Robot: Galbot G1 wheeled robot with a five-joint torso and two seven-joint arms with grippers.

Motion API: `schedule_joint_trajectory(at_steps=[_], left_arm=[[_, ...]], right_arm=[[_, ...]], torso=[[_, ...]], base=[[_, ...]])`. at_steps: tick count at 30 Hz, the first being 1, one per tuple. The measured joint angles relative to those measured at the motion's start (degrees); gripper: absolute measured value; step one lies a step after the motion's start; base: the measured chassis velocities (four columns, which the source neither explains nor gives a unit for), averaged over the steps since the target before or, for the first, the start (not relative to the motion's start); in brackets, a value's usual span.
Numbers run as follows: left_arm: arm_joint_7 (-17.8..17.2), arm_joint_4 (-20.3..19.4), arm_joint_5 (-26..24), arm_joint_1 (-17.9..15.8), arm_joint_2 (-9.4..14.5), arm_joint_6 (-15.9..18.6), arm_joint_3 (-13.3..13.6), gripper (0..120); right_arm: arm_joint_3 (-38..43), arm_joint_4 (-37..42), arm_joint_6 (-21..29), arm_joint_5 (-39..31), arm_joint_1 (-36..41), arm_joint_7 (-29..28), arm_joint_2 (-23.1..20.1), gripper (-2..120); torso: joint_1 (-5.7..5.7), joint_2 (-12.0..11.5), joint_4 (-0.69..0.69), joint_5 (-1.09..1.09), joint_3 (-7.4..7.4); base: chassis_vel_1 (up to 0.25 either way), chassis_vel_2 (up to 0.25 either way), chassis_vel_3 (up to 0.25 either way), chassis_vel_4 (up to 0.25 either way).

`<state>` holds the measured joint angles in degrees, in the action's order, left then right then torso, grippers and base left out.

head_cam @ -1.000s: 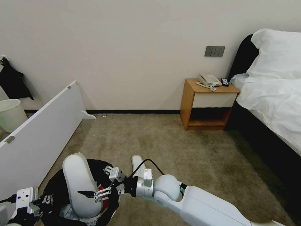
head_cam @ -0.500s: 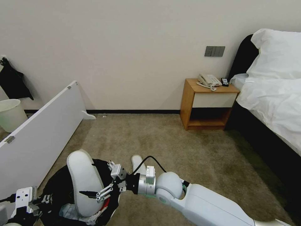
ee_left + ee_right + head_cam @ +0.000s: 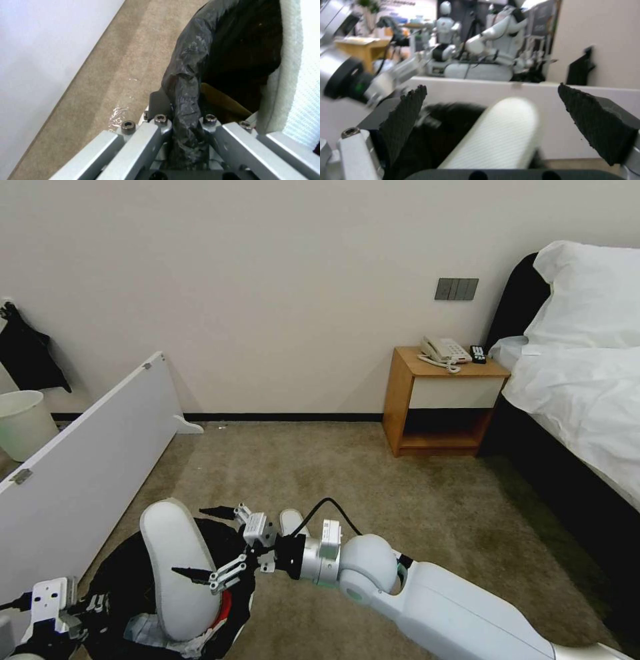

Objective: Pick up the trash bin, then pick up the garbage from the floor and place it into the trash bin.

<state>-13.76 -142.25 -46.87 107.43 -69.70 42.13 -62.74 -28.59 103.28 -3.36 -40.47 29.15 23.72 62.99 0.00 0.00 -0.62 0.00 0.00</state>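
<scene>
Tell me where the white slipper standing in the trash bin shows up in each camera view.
Head view: slipper at lower left, upright in the bin.
Left wrist view: slipper along the right edge.
Right wrist view: slipper at lower centre.
Shared landmark: the bin's black bag.

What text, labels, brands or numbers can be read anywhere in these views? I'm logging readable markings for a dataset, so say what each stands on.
No text is legible in these views.
Telephone on the nightstand: keys and any markings too small to read.
Wall switch panel: no readable marking.
Slipper in the trash bin: plain white, no print visible.
Boards in the room beyond, in the right wrist view: too blurred to read.
</scene>
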Motion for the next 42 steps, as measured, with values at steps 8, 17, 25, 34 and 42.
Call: schedule_joint_trajectory(at_steps=[8,17,25,34,42], left_arm=[[0.0,0.5,-0.2,-0.1,-0.8,0.0,-0.5,3],[0.0,1.1,-0.5,-1.0,-1.0,0.0,-1.4,3],[0.4,2.6,0.6,-1.0,-0.9,0.0,-1.3,3],[1.1,5.0,0.5,-2.6,-0.9,0.0,-1.3,3],[1.2,5.8,0.6,-3.2,-0.3,0.0,0.0,3]], right_arm=[[8.1,1.1,0.0,-6.7,2.5,-5.8,-1.0,100],[14.4,2.9,-2.8,-13.0,8.4,-22.1,-2.8,100],[27.7,3.1,-1.8,-7.5,25.6,-27.8,-6.1,100],[47.5,5.3,-1.6,6.3,51.3,-24.1,-2.7,100],[56.0,7.7,-3.1,19.1,63.0,-19.2,7.7,100]], torso=[[0.00,0.0,0.00,0.00,0.00],[0.00,0.0,-0.01,0.00,0.00],[0.00,0.0,-0.04,0.02,0.00],[0.00,0.0,-0.03,0.01,-0.01],[0.00,0.0,-0.02,0.00,-0.01]], base=[[0.000,0.000,0.000,0.000],[0.000,0.000,0.000,0.000],[0.000,0.000,0.000,0.000],[0.000,0.000,0.000,0.000],[0.000,0.000,0.000,0.000]])
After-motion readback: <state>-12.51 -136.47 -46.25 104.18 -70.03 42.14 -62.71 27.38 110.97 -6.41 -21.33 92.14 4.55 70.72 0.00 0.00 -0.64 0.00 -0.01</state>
